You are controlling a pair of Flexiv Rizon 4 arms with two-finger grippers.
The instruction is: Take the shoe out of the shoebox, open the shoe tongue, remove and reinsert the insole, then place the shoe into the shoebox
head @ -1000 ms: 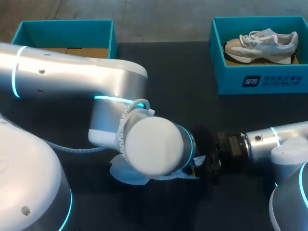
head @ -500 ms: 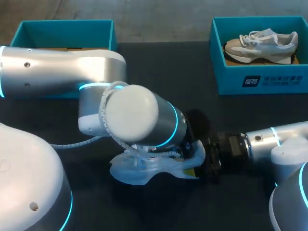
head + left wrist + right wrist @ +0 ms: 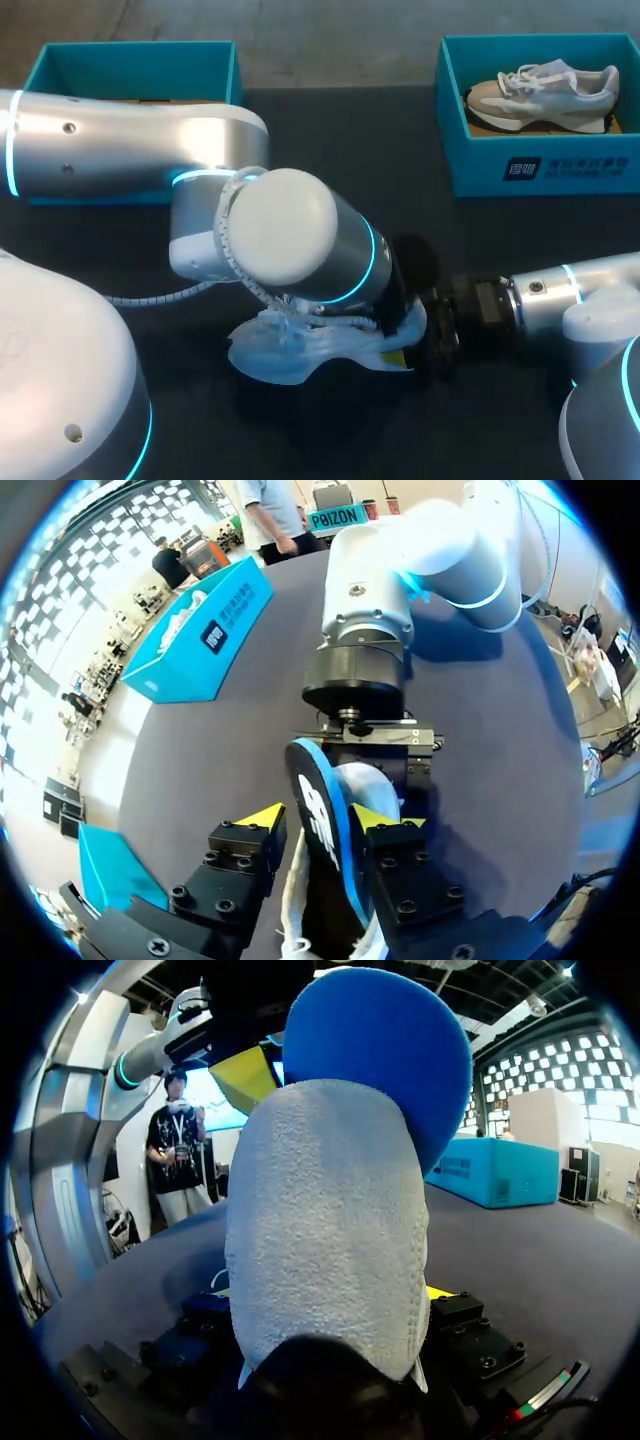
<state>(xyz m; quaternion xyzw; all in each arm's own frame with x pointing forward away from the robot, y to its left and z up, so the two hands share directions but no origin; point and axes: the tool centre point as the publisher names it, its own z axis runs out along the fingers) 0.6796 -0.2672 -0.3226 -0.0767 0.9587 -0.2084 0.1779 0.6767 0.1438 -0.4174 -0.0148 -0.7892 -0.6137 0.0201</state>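
My left arm [image 3: 285, 235] has swung back, baring the shoe [image 3: 285, 352] on the counter [image 3: 330, 150]. My left hand [image 3: 318, 818] pinches the blue insole [image 3: 318, 785], which stands up out of the heel my right hand [image 3: 332, 1292] clamps. Removal looks nearly done.

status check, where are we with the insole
Left end effector shut on insole, standing up out of shoe. Right end effector shut on shoe's heel. Right-side shoebox holds second shoe.
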